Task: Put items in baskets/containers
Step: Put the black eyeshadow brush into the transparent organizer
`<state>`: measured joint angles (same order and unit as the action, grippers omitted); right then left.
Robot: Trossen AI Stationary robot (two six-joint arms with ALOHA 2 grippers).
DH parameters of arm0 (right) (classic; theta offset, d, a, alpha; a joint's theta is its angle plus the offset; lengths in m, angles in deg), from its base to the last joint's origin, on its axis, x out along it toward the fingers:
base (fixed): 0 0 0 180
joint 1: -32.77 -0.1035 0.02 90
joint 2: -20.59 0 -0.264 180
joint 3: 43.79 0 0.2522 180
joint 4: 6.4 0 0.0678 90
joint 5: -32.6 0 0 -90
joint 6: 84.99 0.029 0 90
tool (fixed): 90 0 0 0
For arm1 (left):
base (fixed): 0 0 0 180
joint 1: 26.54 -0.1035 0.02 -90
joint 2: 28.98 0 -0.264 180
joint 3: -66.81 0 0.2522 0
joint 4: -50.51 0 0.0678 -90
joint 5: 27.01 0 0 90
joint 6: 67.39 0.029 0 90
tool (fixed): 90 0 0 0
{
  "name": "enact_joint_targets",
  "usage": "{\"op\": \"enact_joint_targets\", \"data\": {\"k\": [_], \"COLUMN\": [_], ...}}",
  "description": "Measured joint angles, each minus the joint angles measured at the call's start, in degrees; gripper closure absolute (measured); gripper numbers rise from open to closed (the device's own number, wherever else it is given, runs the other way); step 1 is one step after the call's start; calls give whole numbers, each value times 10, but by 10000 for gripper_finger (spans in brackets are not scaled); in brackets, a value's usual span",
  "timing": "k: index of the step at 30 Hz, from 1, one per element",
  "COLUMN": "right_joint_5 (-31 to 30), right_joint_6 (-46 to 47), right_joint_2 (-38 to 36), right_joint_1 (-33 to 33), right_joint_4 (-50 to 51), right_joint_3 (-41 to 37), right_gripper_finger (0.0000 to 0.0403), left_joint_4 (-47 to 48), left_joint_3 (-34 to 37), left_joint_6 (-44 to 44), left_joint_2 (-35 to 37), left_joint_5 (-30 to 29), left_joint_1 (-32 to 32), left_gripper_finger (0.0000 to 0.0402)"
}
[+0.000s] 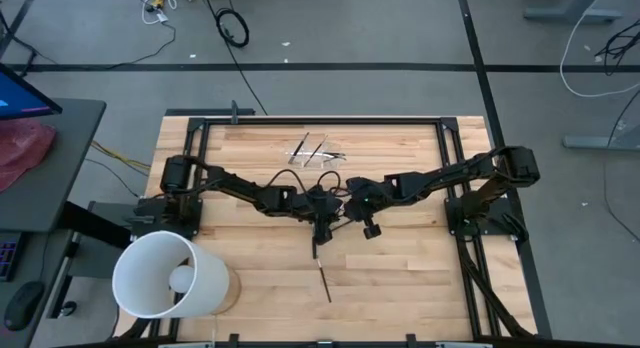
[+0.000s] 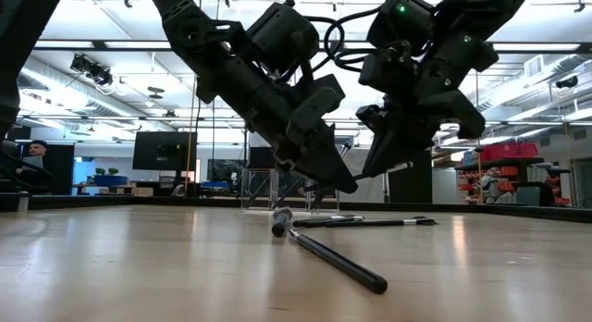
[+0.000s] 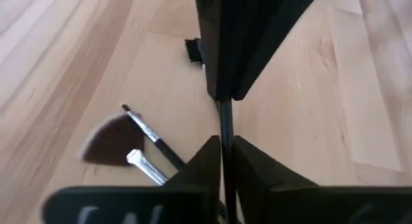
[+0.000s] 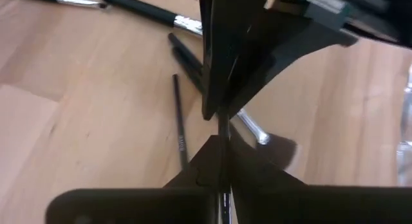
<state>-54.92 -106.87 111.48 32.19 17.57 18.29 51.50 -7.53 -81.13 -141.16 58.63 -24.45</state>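
Left gripper (image 3: 222, 156): near the table's centre, fingers clamped together on a thin dark brush handle (image 3: 224, 124) that runs between them.
Right gripper (image 4: 219, 156): just at 3 o'clock of the left gripper, tip to tip with it, pinched on the same thin handle.
Arms: both reach in from the table's sides and meet at mid-table in the high view.
Brush: on the wood at 6 o'clock of the grippers, its tip nearly touching another brush.
Brush pile (image 1: 318, 152): several brushes lying at 12 o'clock of the grippers.
Clear holder: at 12 o'clock of the grippers.
White bucket (image 1: 165, 275): standing upright at 8 o'clock.
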Motion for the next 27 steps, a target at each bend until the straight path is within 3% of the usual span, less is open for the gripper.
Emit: {"op": "enact_joint_targets", "data": {"k": [3,7,14,23,27], "right_joint_5": [-31,-66,-118,-120,-121], "right_joint_6": [3,3,35,67,65], "right_joint_2": [0,-7,-79,-191,-206], "right_joint_1": [-1,-2,-26,-68,-68], "right_joint_4": [-13,-29,-48,-70,-208], "right_joint_3": [0,1,1,-9,-73], "right_gripper_finger": [361,331,301,310,315], "left_joint_4": [4,11,94,170,167], "left_joint_3": [0,0,0,0,19], "left_joint_6": [0,1,27,126,161], "left_joint_2": [1,1,40,191,276], "left_joint_5": [-4,-14,-93,-169,-174], "left_joint_1": [0,-1,-12,-28,-43], "left_gripper_finger": [387,378,388,387,387]}}
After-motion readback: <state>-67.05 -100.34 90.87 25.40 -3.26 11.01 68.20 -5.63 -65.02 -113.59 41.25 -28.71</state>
